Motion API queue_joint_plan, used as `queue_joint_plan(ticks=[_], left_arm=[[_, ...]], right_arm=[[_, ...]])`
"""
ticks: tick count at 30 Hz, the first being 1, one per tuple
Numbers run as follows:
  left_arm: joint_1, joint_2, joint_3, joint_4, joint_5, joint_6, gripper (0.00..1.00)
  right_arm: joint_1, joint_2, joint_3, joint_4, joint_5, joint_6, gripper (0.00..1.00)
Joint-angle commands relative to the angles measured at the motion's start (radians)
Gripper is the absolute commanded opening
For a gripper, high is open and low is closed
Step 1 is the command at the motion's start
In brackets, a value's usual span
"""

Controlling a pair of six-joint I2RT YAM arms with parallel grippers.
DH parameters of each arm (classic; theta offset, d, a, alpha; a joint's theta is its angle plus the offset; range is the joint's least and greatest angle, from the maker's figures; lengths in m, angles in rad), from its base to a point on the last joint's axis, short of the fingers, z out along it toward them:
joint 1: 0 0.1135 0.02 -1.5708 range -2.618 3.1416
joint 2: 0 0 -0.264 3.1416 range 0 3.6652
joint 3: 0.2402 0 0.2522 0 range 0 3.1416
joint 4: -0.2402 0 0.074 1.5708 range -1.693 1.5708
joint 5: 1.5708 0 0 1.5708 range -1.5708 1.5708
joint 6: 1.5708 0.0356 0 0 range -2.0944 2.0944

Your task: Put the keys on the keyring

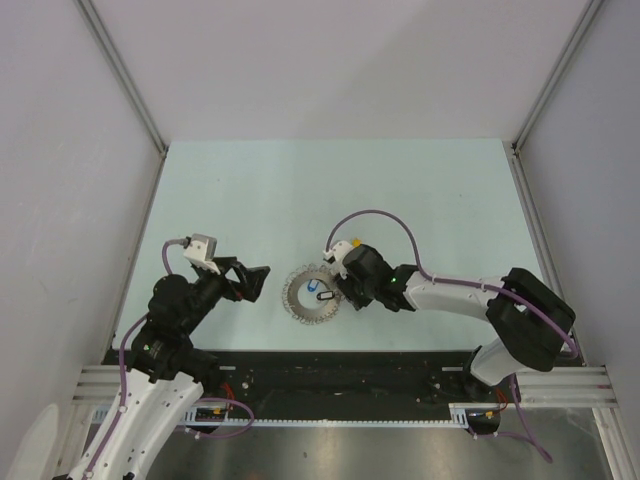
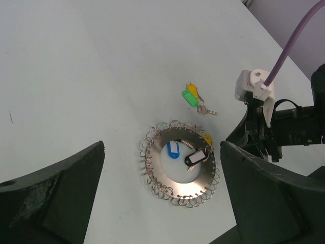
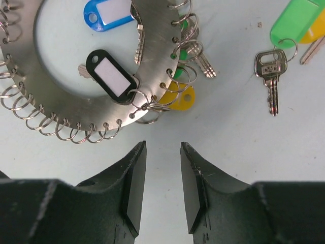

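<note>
Lying flat on the pale table [image 1: 400,190], the keyring [image 3: 56,94] fills the upper left of the right wrist view. It is a grey metal disc with a wide hole, and small wire loops run all round its outer edge. A black tag [image 3: 111,76] with a white window rests across the inner edge of the band. A blue tag [image 3: 109,12] sits in the hole at the top of the frame. A yellow tag [image 3: 177,96] hangs from loops at the ring's right edge. Above it are a silver key and what may be a green tag, half hidden under the loops.

The keys [image 3: 292,25] lie loose in the upper right of that view, well apart from the ring. They have a green head, a yellow head at the frame edge and a silver shaft pointing down.

The right gripper [image 3: 162,150] sits at the bottom centre, just below the ring. Its jaws are parted by a narrow gap and grasp nothing.

In the left wrist view the left gripper [image 2: 162,152] is spread wide and released. The keyring [image 2: 177,180] lies between its fingers, and the keys [image 2: 193,97] lie above the ring.
</note>
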Motion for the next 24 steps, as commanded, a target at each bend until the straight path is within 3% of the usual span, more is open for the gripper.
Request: queue_joint_plan(ticks=[1, 13, 24], left_arm=[[0.006, -0.010, 0.016, 0.007, 0.014, 0.050, 1.00], [0.006, -0.007, 0.016, 0.007, 0.014, 0.050, 1.00], [0.008, -0.002, 0.016, 0.006, 0.015, 0.050, 1.00]], right_arm=[[-0.065, -0.009, -0.001, 0.086, -0.212, -0.058, 0.38], [-0.152, 0.091, -0.001, 0.154, -0.402, -0.112, 0.42], [-0.148, 0.102, -0.002, 0.152, -0.370, -0.081, 0.45]])
